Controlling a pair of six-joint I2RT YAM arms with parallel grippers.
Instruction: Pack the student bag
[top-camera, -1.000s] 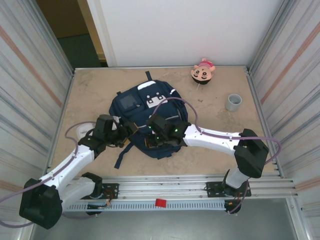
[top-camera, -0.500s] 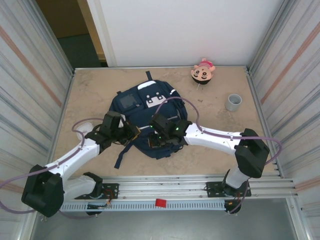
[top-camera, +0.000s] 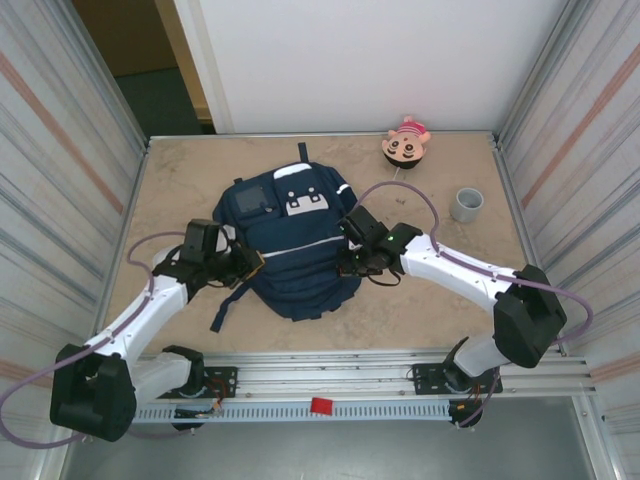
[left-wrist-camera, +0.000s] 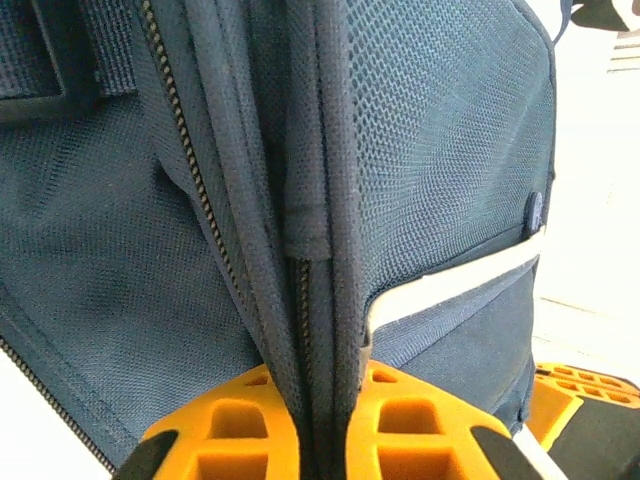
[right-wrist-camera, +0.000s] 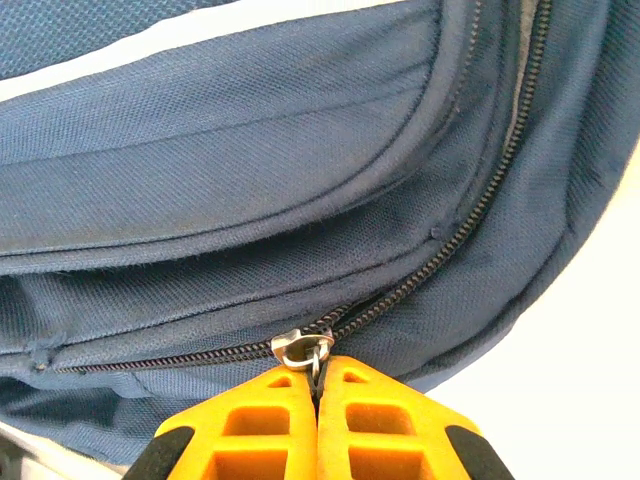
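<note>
The student bag (top-camera: 290, 250), navy with white trim and a grey patch, lies flat in the middle of the table. At the bag's left edge, my left gripper (top-camera: 250, 265) is shut on a fold of navy fabric (left-wrist-camera: 320, 230) with a zipper seam, pinched between the orange fingers (left-wrist-camera: 240, 425). On the bag's right side, my right gripper (top-camera: 350, 262) is shut on the pull tab of the silver zipper slider (right-wrist-camera: 303, 348); its orange fingers (right-wrist-camera: 380, 420) meet just under it. To the slider's right, the zipper teeth (right-wrist-camera: 440, 260) stand slightly parted.
A cartoon doll head (top-camera: 406, 143) lies at the back right. A grey cup (top-camera: 466, 205) stands by the right wall. Corrugated metal walls close both sides. A metal rail (top-camera: 330, 385) runs along the near edge. A loose dark strap (top-camera: 226, 305) trails from the bag's lower left.
My left gripper has shut on the bag's left edge. My right gripper has travelled from the bag's lower middle to its right side with the zipper pull. The bag has shifted and lies flatter.
</note>
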